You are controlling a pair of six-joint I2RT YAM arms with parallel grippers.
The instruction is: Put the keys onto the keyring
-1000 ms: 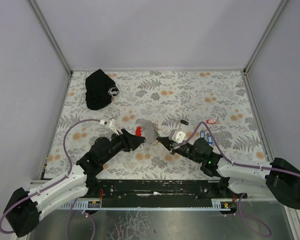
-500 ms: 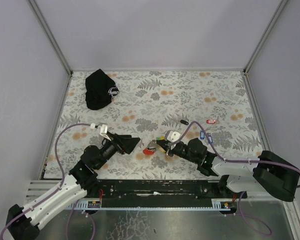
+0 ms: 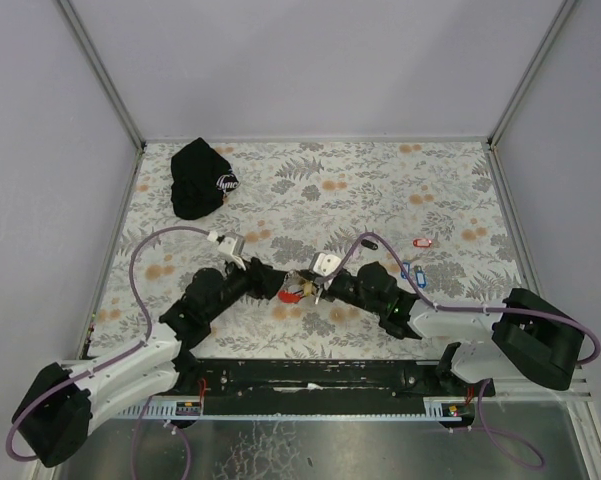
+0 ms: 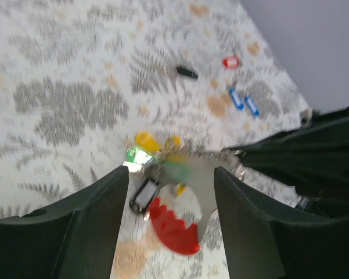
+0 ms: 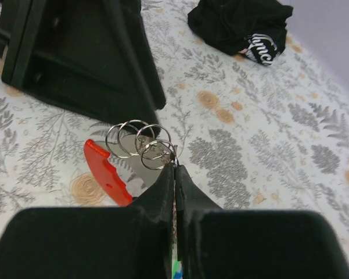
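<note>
The keyring is a cluster of thin wire rings joined to a red rounded piece and a grey bar. My right gripper is shut on the rings' edge, well above the table. Yellow, green and black-and-white key tags hang in the cluster. My left gripper is open, its fingers on either side of the red piece without touching it. In the top view the two grippers meet at the cluster. Loose black, red and blue keys lie to the right.
A black cap with a white logo lies at the back left of the floral table. Grey walls close the table in on three sides. Both arms' cables loop over the near part of the table.
The left gripper drew back and opened wider, then came forward around the red piece again. The right gripper moved left and lower with the keyring.
</note>
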